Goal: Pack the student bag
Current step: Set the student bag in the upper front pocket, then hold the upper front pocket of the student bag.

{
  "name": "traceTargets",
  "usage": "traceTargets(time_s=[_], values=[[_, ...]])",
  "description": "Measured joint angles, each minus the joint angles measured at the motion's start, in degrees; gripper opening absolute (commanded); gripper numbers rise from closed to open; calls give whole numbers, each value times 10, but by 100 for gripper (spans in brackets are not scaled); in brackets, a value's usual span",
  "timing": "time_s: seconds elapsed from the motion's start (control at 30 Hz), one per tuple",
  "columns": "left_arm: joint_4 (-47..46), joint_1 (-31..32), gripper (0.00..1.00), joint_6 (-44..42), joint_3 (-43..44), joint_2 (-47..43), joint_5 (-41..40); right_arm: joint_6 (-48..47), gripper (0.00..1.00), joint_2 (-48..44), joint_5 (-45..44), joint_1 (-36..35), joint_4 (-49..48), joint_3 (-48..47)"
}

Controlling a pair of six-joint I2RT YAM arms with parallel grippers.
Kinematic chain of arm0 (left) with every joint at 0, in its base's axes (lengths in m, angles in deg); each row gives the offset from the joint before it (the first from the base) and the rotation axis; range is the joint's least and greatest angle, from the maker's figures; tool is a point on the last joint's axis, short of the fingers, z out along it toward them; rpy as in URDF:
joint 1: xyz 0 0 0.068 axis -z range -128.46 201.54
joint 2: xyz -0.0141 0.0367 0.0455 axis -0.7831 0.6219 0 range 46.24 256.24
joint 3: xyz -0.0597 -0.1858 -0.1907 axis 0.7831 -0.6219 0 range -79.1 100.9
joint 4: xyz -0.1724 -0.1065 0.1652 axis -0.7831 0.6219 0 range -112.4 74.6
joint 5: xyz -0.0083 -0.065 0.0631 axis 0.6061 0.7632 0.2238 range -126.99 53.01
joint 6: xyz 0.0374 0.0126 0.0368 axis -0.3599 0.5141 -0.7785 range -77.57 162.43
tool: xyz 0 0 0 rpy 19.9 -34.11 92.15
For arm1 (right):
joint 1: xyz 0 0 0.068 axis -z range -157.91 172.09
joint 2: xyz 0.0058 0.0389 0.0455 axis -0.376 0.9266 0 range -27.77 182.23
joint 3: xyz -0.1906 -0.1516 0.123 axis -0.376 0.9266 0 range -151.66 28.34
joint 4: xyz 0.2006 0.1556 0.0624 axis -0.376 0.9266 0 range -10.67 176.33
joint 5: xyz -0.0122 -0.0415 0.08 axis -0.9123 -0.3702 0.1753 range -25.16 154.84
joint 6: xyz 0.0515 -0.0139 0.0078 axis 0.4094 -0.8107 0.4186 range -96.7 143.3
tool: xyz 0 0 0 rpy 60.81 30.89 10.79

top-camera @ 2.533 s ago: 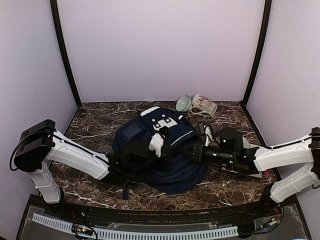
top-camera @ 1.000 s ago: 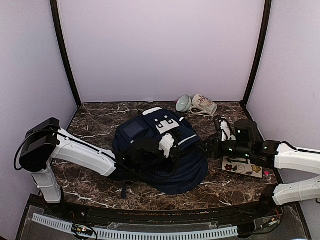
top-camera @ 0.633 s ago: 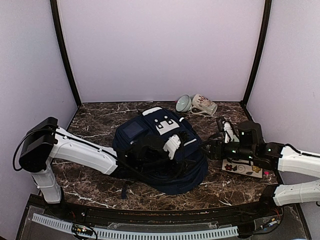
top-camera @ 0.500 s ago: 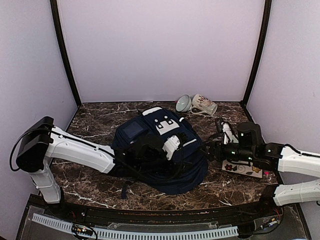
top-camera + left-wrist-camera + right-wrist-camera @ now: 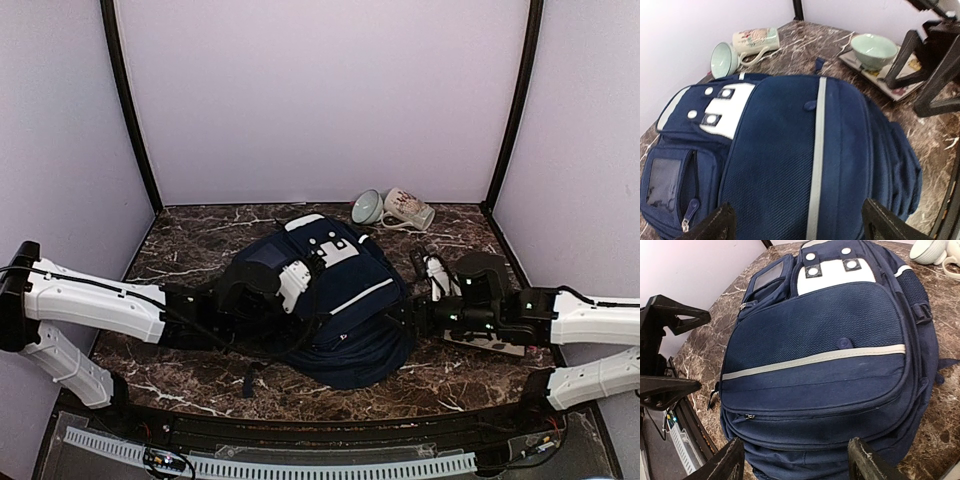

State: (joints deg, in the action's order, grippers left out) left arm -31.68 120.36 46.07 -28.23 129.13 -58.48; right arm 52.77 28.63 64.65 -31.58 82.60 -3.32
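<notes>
Hands first: left hand (image 5: 800, 221) hangs spread wide and empty above the student bag (image 5: 350, 310); right hand (image 5: 795, 457), also apart, faces it from the opposite side. It lies flat mid-counter (image 5: 190, 240), seemingly zipped, so flanking it probably readies both for opening.

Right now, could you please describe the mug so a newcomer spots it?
Go to the back edge of the marble table, behind the student bag. The mug lies on its side, beside a tipped green bowl; it alone has a handle and a print.
</notes>
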Motion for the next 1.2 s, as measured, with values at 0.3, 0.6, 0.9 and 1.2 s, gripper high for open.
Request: traceTargets(time_s=[0.3,0.6,0.9,1.2], values=[[71,0,89,30,-50,-15,-63,13,69,69,-45,-60,9,-42],[77,0,88,59,-76,-50,-78,51,68,144,-103,-112,23,-90],[35,0,90,34,-141,-89,5,82,69,183,-132,-155,36,-107],[-15,22,88,-54,-144,-30,14,104,70,183,-160,-157,36,-94]])
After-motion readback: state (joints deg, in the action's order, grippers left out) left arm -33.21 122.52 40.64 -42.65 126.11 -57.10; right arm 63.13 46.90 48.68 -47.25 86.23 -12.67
